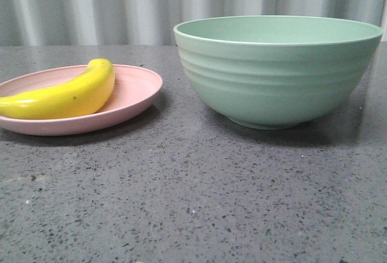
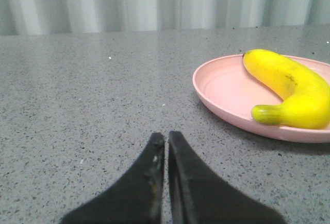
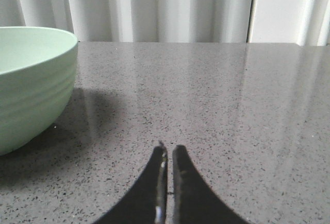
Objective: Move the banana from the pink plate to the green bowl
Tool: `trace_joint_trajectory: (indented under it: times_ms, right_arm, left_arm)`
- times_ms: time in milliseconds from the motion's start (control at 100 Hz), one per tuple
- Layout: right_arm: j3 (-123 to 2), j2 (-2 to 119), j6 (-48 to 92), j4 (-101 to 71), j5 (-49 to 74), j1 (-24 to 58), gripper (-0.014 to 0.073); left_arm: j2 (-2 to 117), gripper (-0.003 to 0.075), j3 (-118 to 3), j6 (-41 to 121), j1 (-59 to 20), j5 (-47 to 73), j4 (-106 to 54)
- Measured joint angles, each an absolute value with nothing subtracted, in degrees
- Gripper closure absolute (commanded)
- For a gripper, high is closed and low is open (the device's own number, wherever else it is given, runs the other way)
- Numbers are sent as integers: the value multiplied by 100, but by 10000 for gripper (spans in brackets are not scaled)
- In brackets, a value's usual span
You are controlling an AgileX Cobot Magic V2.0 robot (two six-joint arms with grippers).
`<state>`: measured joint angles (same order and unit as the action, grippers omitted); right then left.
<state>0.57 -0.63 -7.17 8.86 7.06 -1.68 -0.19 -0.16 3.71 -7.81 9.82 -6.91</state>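
Observation:
The yellow banana (image 1: 66, 95) lies on the pink plate (image 1: 136, 90) at the left of the table. The empty green bowl (image 1: 275, 72) stands to its right. Neither gripper shows in the front view. In the left wrist view my left gripper (image 2: 166, 137) is shut and empty, low over the table, apart from the plate (image 2: 227, 92) and the banana (image 2: 291, 87). In the right wrist view my right gripper (image 3: 168, 149) is shut and empty over bare table, apart from the bowl (image 3: 31, 85).
The grey speckled table (image 1: 193, 196) runs back to a pale pleated curtain (image 1: 121, 3). A white panel (image 3: 289, 7) stands behind the table in the right wrist view.

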Motion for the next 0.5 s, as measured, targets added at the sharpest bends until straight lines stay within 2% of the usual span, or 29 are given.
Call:
trace_joint_trajectory:
  times_ms: [310,500]
  right_arm:
    - [-875,163,-717,787,1654,-168,657]
    - [-1466,917,-717,-57,2160,-168,657]
  left_arm:
    - [78,741,-874,371,-781,1408,-656]
    - [916,741,-1586,371,-781,1760,-656]
